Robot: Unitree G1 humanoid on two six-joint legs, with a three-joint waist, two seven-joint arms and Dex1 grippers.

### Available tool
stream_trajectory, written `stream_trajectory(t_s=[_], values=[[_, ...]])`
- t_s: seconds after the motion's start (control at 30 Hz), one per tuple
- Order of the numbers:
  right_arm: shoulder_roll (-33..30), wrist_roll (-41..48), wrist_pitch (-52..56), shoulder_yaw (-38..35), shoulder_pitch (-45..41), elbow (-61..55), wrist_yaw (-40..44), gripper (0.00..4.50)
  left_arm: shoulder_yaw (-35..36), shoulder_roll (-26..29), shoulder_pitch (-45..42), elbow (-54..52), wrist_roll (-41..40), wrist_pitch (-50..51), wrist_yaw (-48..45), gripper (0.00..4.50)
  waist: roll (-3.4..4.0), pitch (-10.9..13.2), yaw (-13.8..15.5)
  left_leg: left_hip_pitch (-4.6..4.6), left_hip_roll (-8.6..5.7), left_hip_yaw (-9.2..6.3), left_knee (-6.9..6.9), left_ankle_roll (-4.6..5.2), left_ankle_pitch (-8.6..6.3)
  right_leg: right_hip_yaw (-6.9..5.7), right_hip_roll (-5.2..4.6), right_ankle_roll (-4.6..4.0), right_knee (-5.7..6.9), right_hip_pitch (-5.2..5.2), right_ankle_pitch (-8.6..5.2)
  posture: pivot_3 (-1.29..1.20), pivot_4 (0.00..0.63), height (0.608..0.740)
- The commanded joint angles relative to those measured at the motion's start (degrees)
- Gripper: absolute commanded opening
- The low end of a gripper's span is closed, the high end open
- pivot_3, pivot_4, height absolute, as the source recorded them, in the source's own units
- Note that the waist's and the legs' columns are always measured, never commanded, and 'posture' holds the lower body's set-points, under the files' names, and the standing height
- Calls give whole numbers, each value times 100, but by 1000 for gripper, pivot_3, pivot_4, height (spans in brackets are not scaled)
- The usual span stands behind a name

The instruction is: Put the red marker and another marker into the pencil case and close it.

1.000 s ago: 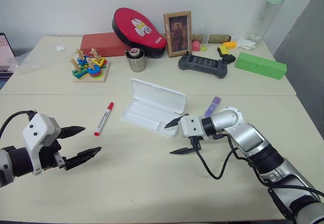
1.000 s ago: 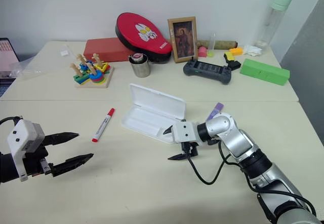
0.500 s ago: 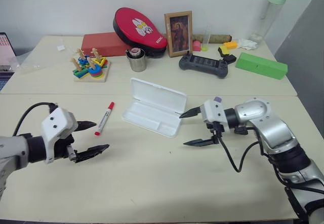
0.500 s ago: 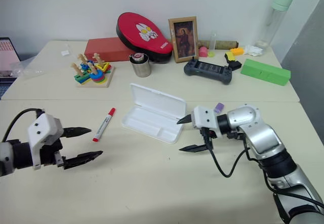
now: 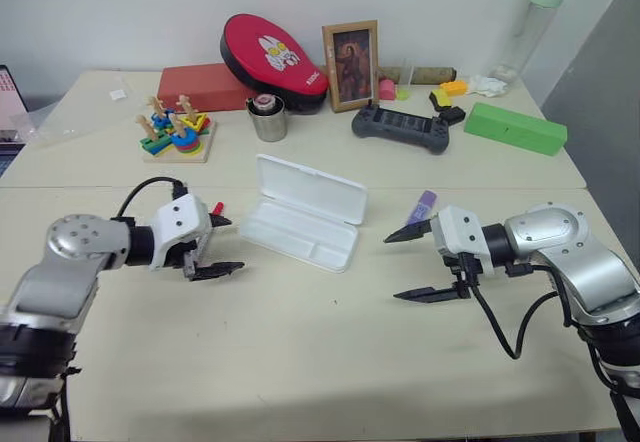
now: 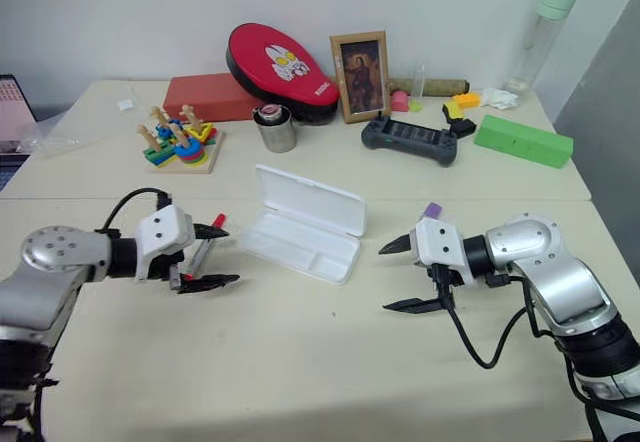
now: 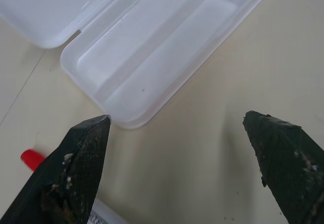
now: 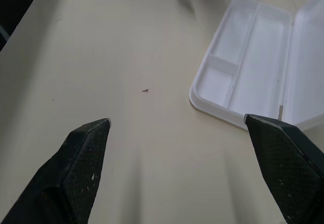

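While the pencil case (image 5: 303, 212) lies open mid-desk, our left claw (image 6: 205, 256) gapes empty over the red marker (image 6: 204, 245); closing crooked could roll it away. Right claw (image 5: 420, 263) gapes empty beside the purple marker (image 5: 423, 204).

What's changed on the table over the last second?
The left gripper moved forward to the red marker and now hovers over it, jaws open, not holding it. The right gripper pulled back to the right, away from the pencil case, uncovering the purple marker. Case, lid open, and both markers lie where they were.
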Motion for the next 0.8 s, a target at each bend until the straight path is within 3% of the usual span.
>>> stream_trajectory(t_s=[0.03,0.77,0.8], values=[[-73,121,-18,-194,31,-260,-47,4439,-225,-91,-374,319,242,-311,-204,4473,0,0,-13,1,0,1,0,0,0,2,0,0,0,0,0,0,150,740],[-65,180,57,-211,-25,-336,-185,4439,-996,-542,-1489,1700,995,-558,-864,4473,0,0,-14,2,0,-3,7,1,1,-1,2,0,5,3,0,0,150,740],[-71,184,56,-214,-20,-349,-188,4500,-1016,-543,-1516,1714,1006,-504,-916,4102,0,0,-12,2,0,-3,7,2,1,-1,2,0,5,3,0,0,150,740]])
